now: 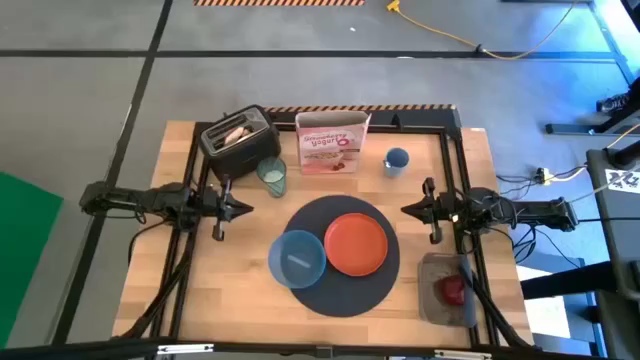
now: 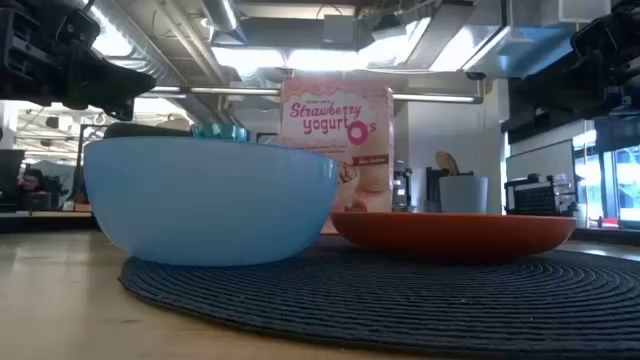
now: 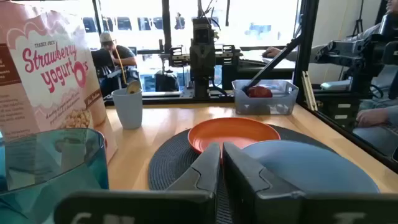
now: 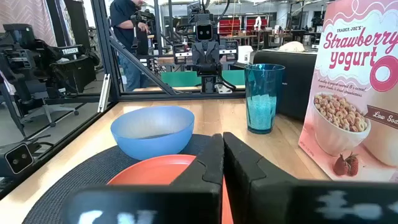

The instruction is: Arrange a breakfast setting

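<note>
The left gripper (image 1: 243, 208) hovers over the left side of the table (image 1: 180, 290), its fingers pressed together and holding nothing. Just beyond it, at the far left, a black toaster (image 1: 238, 140) holds the toast slice (image 1: 236, 131) in its slot, and the pale-green glass (image 1: 272, 176) stands right beside the toaster's near right corner. Farther right along the far edge stands a pink cereal box (image 1: 332, 141), and right of that a small blue cup (image 1: 396, 160).

In the middle of the table lies the round dark-grey mat (image 1: 335, 291). On its near left part sits the blue bowl (image 1: 296, 258); the orange plate (image 1: 356, 244) lies just to the bowl's right, touching or almost touching it.

The right gripper (image 1: 410, 209) hangs over the right side of the table, off the mat's far right edge, fingers together and empty. At the near right corner a clear bin (image 1: 434, 270) holds the small red apple (image 1: 453, 289).
</note>
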